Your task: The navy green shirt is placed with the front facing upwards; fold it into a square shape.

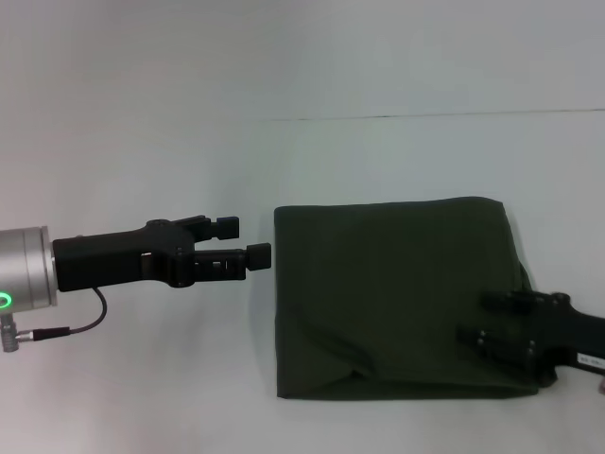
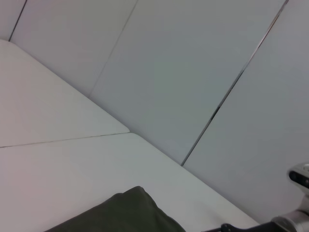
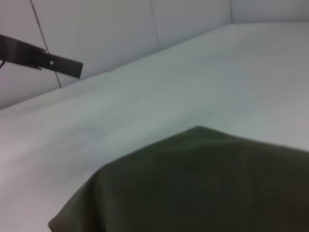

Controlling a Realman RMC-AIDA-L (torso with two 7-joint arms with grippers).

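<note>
Shirt: the navy green shirt lies flat on the white table, folded into a rough rectangle with its plain back side up; no lettering or collar shows.
Shirt edges: 1 fold crease runs near the lower left corner; a little cloth bulges out at the right side.
Left gripper: the left gripper hovers just off the shirt's left edge, pointing toward it, its 2 fingers apart with nothing between them.
Right gripper: the right gripper sits over the shirt's lower right part, low against the cloth; its fingers are parted.
Left wrist view: a corner of the shirt on the table, wall panels behind.
Right wrist view: the shirt close up, table beyond.
</note>
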